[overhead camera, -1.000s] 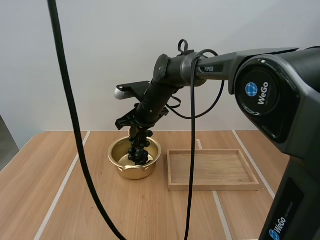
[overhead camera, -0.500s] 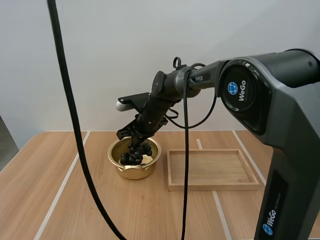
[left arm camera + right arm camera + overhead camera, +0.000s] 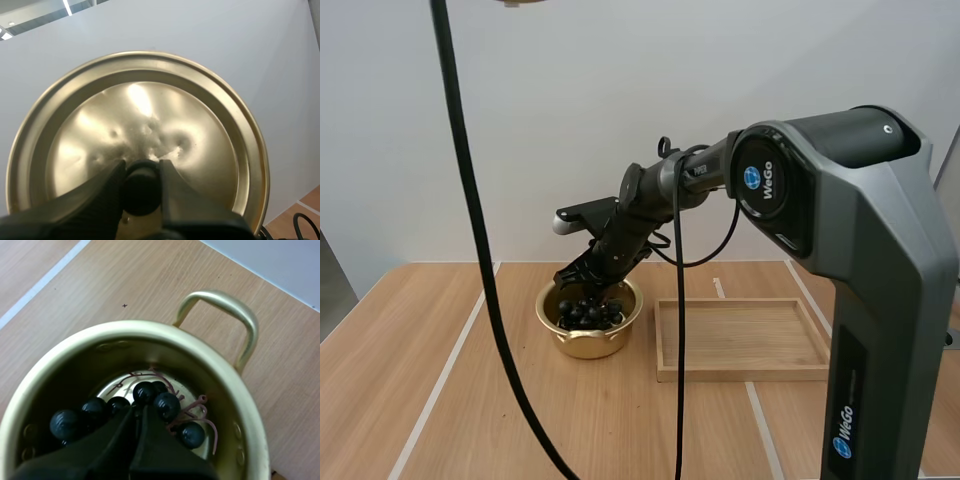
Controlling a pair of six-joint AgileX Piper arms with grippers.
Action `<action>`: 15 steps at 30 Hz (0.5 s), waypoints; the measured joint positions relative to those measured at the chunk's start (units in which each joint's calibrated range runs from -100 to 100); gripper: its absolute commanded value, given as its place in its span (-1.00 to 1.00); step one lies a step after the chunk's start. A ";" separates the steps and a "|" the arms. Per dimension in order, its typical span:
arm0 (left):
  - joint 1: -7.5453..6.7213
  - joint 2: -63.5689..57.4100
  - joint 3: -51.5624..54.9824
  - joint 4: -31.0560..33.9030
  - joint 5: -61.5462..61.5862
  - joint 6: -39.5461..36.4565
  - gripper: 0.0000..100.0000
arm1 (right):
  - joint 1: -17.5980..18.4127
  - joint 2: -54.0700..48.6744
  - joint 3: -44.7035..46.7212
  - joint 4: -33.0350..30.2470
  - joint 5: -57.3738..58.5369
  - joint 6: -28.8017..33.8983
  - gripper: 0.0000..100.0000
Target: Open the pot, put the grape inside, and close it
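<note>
The gold pot [image 3: 586, 340] stands open on the table, left of the tray. A dark bunch of grapes [image 3: 588, 313] lies inside it. My right gripper [image 3: 586, 285] reaches down into the pot's mouth. In the right wrist view its fingers lie together, shut on the bunch of grapes [image 3: 167, 405] at the stem, with the tips of the right gripper [image 3: 139, 412] low inside the pot [image 3: 125, 330]. My left gripper [image 3: 141, 180] is shut on the black knob [image 3: 141, 192] of the gold lid [image 3: 145, 115] and holds it up in the air.
A shallow wooden tray [image 3: 740, 336] lies right of the pot, close to it. The pot has a loop handle [image 3: 225, 305] on its side. Bare wooden table [image 3: 440, 400] spreads to the left and front.
My right gripper has come down with the grapes. The bunch hung over the pot's rim a second ago and now lies inside the pot.
</note>
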 measured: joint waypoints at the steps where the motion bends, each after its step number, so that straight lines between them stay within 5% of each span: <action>1: 0.00 0.00 0.00 -0.11 0.45 0.00 -1.00 | 0.00 0.31 0.00 0.00 -0.21 -0.04 -1.00; 14: 0.00 0.37 0.00 -0.22 1.65 0.00 -1.00 | 0.00 2.26 0.00 0.49 -2.74 -0.38 -1.00; 15: 0.00 0.37 0.00 -0.22 1.65 0.00 -1.00 | 0.00 2.26 0.00 0.49 -2.74 -0.38 -0.88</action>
